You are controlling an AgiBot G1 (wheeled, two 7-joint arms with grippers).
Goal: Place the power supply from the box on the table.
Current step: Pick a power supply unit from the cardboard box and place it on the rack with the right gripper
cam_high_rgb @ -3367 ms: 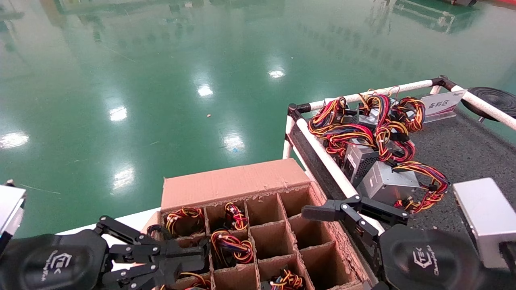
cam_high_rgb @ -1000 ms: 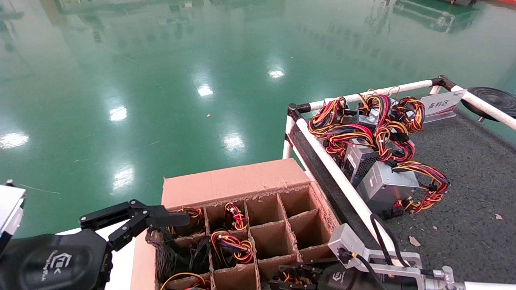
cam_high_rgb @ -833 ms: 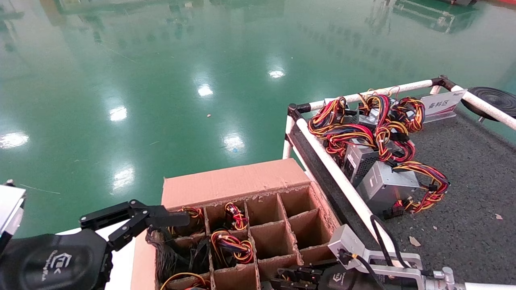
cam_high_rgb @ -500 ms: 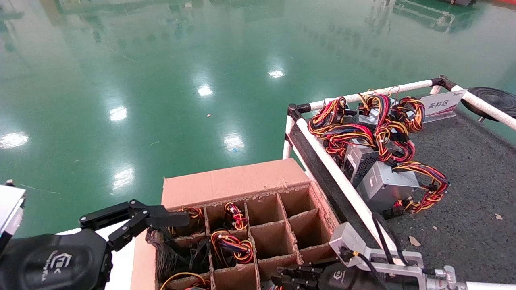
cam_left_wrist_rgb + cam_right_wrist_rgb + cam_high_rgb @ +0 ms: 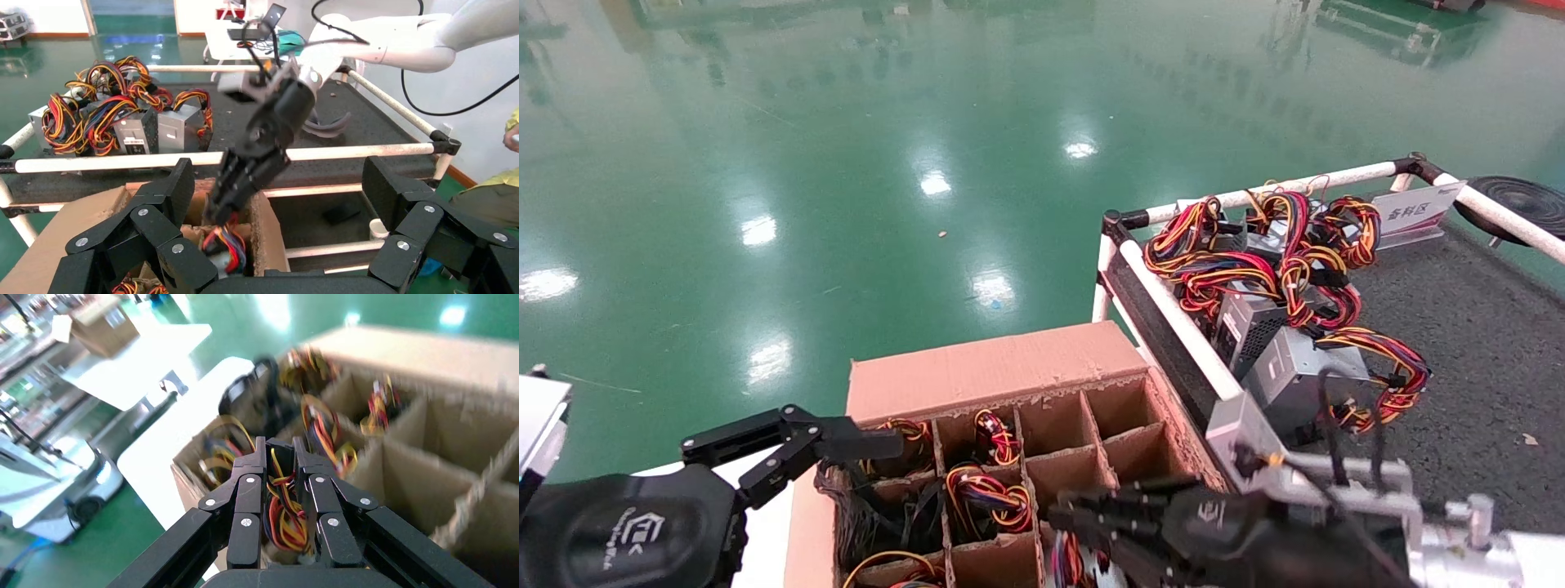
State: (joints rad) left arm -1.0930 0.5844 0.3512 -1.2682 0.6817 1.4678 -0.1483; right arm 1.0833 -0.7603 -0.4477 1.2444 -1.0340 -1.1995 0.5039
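In the head view we take the box (image 5: 1001, 384) as our landmark: our right gripper (image 5: 1083, 523) sits low over its near cells, above a power supply (image 5: 1068, 563) of which coloured wires and part of the grey casing show, and our left gripper (image 5: 846, 445) is parked at the box's left edge, fingers spread. To the right of the box the table (image 5: 1483, 343) carries a heap of wired units (image 5: 1287, 278) and a white sign (image 5: 1414, 212) whose characters we cannot read; both wrist housings bear a logo we cannot make out. The left wrist view adds the box from the side: the right gripper (image 5: 223, 211) has its tips in the wire bundle (image 5: 225, 242) just above a cell. The right wrist view shows what neither does: fingers (image 5: 248, 496) nearly together, clamped on the red, yellow and orange wires over the box.
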